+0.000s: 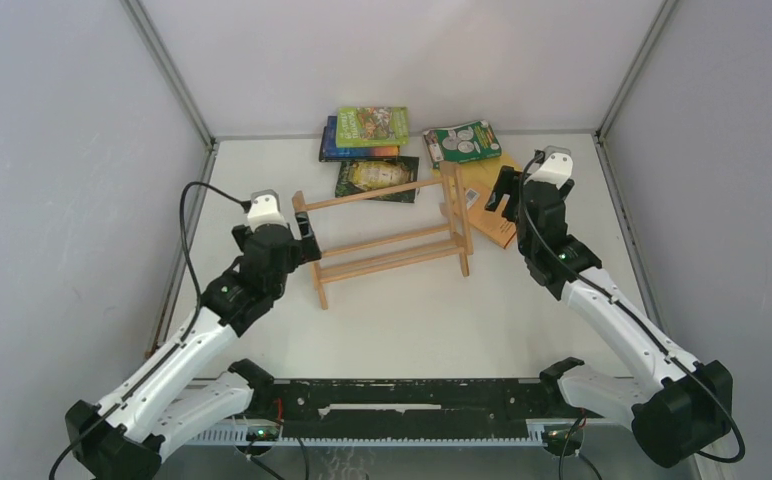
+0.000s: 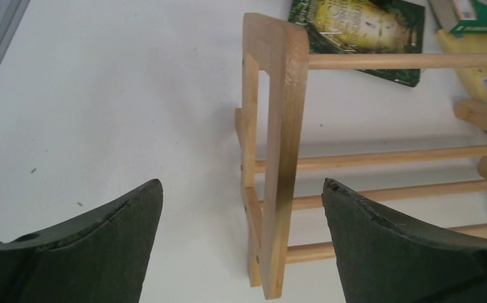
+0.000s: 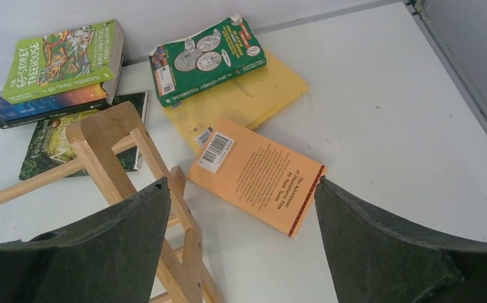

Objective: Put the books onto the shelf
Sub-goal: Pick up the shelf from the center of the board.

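Bright, even light pours down from overhead, and the white table (image 1: pixel 392 320) looks almost washed out. There are soft, faint shadows under the wooden rack (image 1: pixel 392 257). The top view is sharp. In the wrist views, the dark fingers (image 2: pixel 102 252) sit close and slightly soft, while book (image 3: pixel 58 53) titles read crisply.

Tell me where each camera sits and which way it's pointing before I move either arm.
Top external: above and behind the robot, looking down at the table; left arm, right arm, shelf and books show.
Left wrist: on the left arm, facing the shelf's left end; the open left gripper frames it.
Right wrist: on the right arm, facing the orange book; the open right gripper shows.
Shared: all three see the shelf.
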